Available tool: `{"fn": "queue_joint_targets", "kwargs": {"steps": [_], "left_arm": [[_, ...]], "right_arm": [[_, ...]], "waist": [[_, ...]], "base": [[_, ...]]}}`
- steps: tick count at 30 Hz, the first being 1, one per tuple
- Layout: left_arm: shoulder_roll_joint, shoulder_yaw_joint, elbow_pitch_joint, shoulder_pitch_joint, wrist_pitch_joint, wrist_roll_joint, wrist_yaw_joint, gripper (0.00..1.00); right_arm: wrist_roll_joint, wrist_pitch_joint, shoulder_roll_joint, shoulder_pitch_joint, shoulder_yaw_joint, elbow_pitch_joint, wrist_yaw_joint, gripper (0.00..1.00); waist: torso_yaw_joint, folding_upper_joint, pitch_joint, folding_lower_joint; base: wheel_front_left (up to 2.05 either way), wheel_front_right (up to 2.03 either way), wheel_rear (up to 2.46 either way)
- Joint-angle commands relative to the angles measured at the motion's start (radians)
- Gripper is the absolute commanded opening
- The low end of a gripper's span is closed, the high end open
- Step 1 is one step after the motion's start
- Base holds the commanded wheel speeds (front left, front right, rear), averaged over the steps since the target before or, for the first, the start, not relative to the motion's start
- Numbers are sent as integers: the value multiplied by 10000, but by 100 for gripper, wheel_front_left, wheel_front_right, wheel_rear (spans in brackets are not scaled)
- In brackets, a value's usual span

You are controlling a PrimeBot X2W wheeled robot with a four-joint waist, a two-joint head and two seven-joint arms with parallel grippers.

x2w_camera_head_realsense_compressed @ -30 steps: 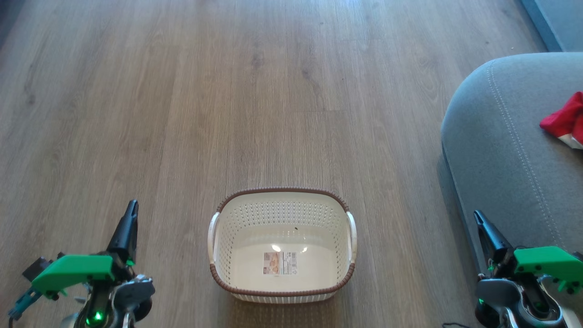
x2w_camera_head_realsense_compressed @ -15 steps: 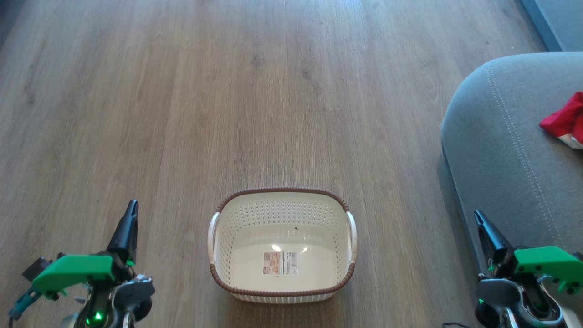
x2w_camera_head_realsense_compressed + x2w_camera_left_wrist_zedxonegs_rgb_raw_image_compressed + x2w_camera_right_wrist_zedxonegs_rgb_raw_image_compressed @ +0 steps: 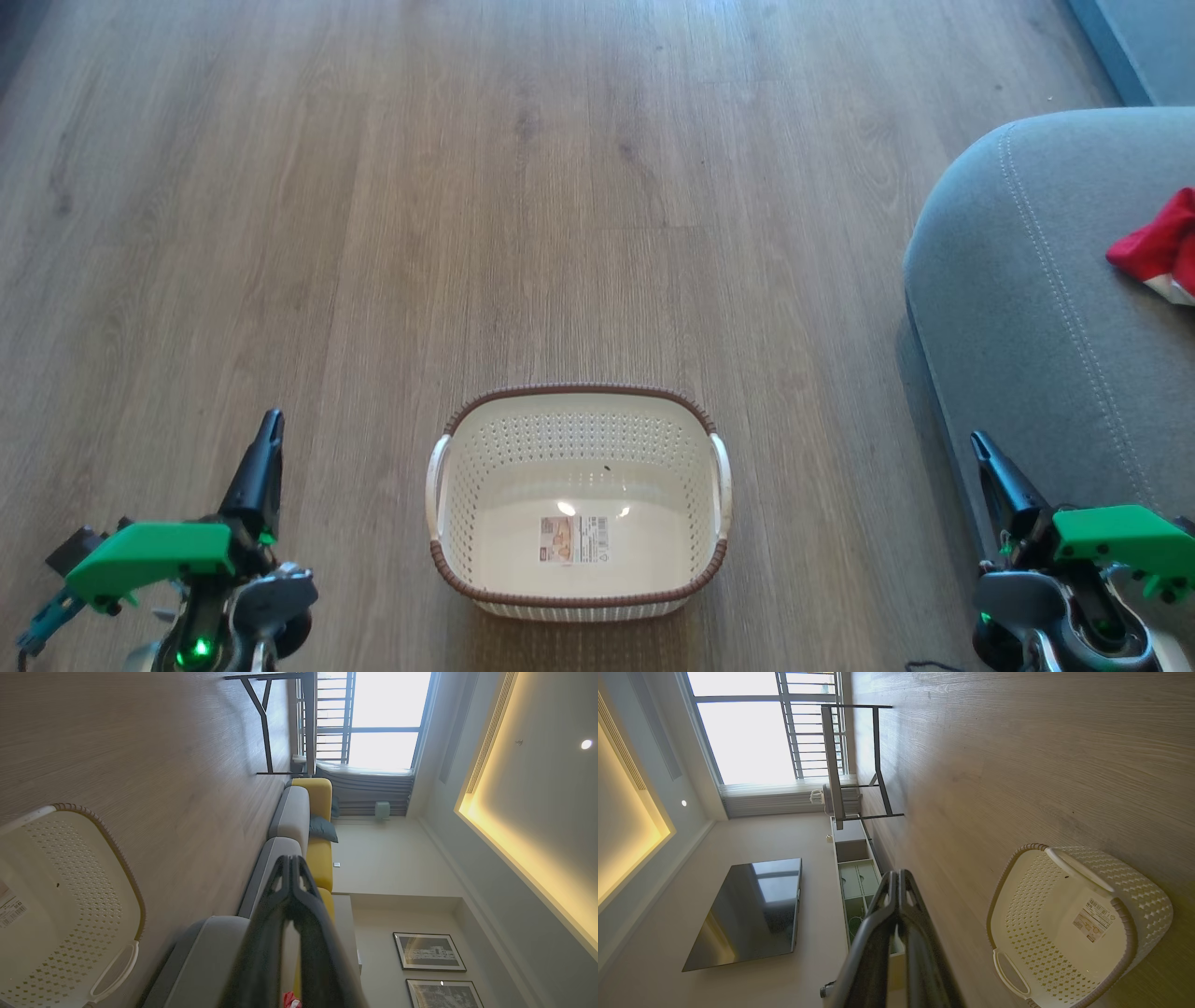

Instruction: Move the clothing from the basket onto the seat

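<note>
A small oval cream-white perforated plastic basket with a brown woven-look rim stands on the pale wood-plank floor, a label showing on its bottom. The soft bright red and white bundle of clothing lies on the large grey fabric-upholstered seat at the right, well apart from the basket. The left gripper hangs low to the basket's left, the right gripper beside the seat's edge. Each has its long dark fingers pressed together, tip to tip.
</note>
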Motion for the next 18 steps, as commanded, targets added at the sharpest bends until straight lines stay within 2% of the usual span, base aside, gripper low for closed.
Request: {"fn": "queue_joint_targets", "kwargs": {"steps": [1, 18], "left_arm": [[49, 361, -342, -461, 31, -56, -67, 0], [49, 361, -342, -461, 31, -56, -67, 0]], "right_arm": [[-90, 77, -64, -501, 173, -308, 69, 0], [-95, 83, -59, -502, 166, -307, 69, 0]], "waist": [[0, 0, 0, 0], [0, 0, 0, 0]], "base": [[0, 0, 0], [0, 0, 0]]}}
